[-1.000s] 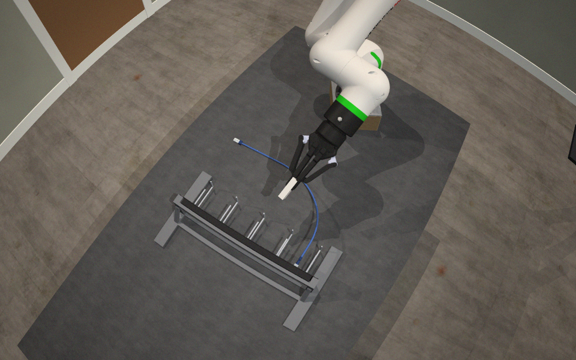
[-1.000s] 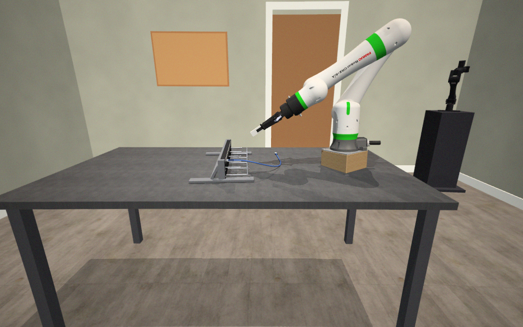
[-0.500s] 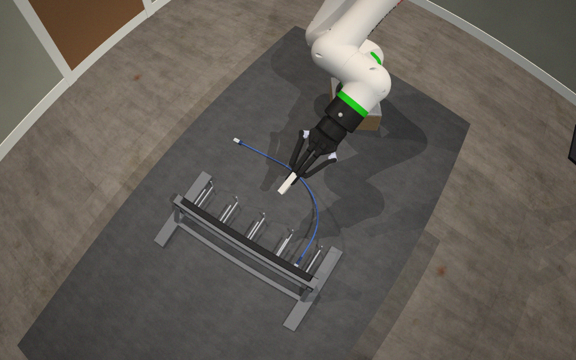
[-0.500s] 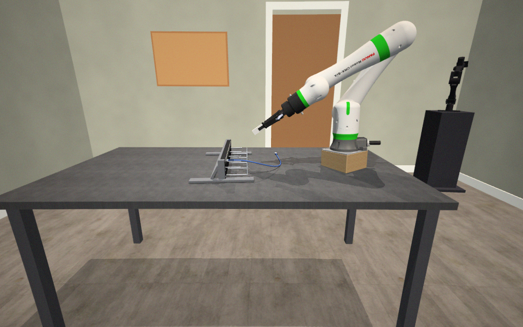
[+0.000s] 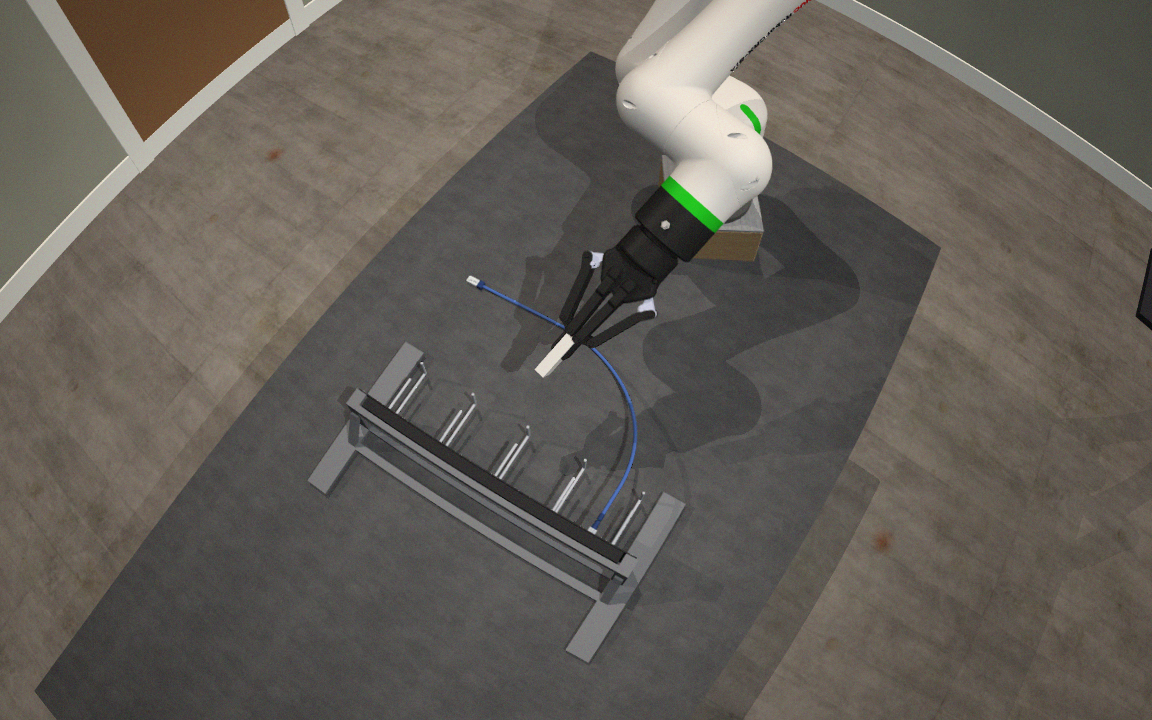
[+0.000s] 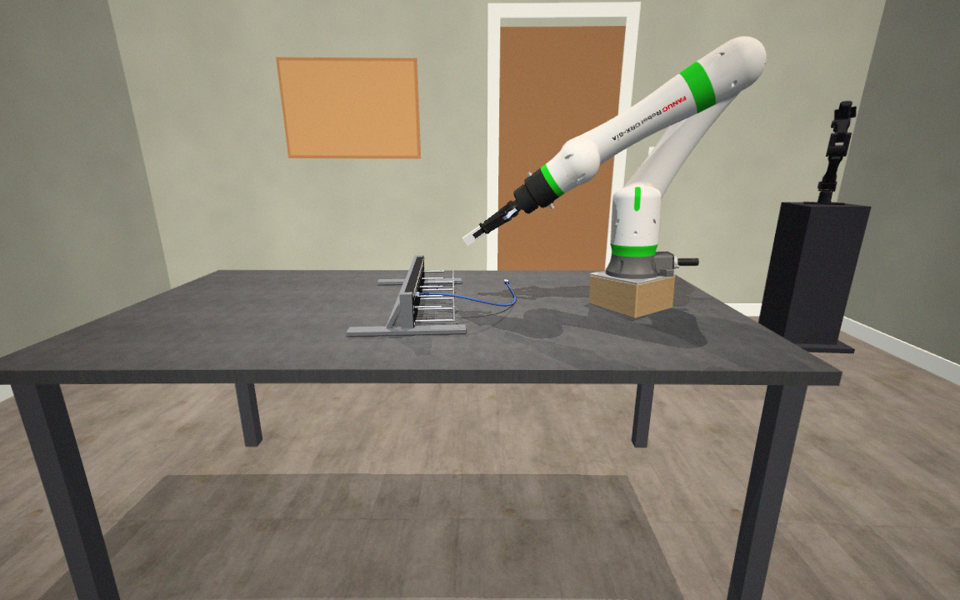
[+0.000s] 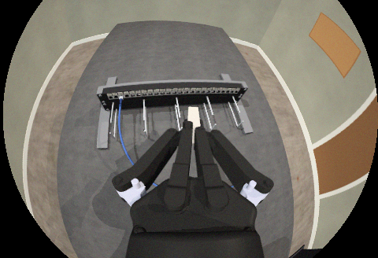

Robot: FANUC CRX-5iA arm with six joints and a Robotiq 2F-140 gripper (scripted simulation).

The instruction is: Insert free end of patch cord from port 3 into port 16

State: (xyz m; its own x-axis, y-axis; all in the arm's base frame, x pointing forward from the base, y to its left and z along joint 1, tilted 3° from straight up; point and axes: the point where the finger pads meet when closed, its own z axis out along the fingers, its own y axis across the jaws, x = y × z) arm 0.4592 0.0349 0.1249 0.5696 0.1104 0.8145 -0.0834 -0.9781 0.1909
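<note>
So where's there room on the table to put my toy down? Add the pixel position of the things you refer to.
Behind the rack [image 5: 488,483] [image 6: 407,306] [image 7: 173,82], away from its pins, looks bare. So does beside the wooden block [image 5: 730,246] [image 6: 629,294], on its right in the exterior view. It's crowded around the blue cord [image 5: 634,420] [image 6: 468,300] [image 7: 119,120].

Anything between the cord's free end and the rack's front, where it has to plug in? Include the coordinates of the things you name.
Yes: silver prongs [image 5: 627,520] [image 6: 431,307] [image 7: 145,116] jut from the front of the rack [image 5: 587,629] [image 6: 406,330] [image 7: 102,132] toward the free end [image 5: 473,281] [image 6: 506,281]; it should probably pass between them.
</note>
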